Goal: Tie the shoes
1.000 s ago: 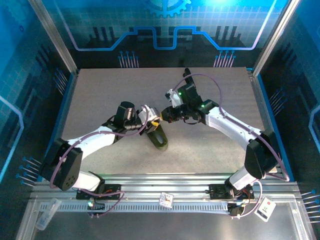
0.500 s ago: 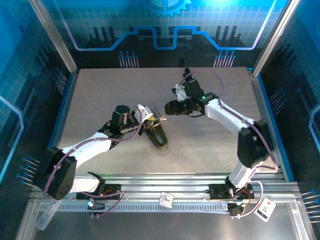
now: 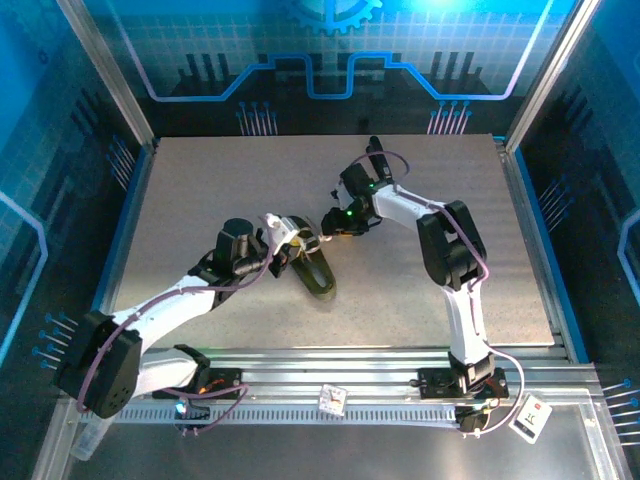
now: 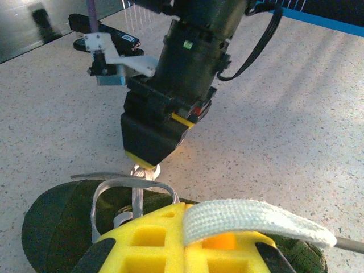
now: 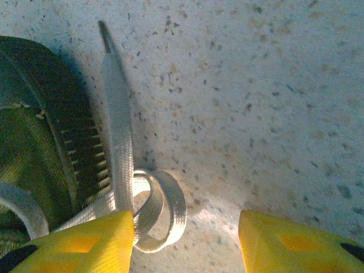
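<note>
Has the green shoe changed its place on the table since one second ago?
No. The shoe lies where it lay, equally far from the near edge of the table; the left hand pinches one lace.

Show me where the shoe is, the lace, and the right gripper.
shoe (image 3: 320,279), top external view, middle of its dark green body.
lace (image 5: 116,108), right wrist view, on the flat straight strand beside the shoe.
right gripper (image 5: 186,236), right wrist view, midway between its yellow fingertips.
</note>
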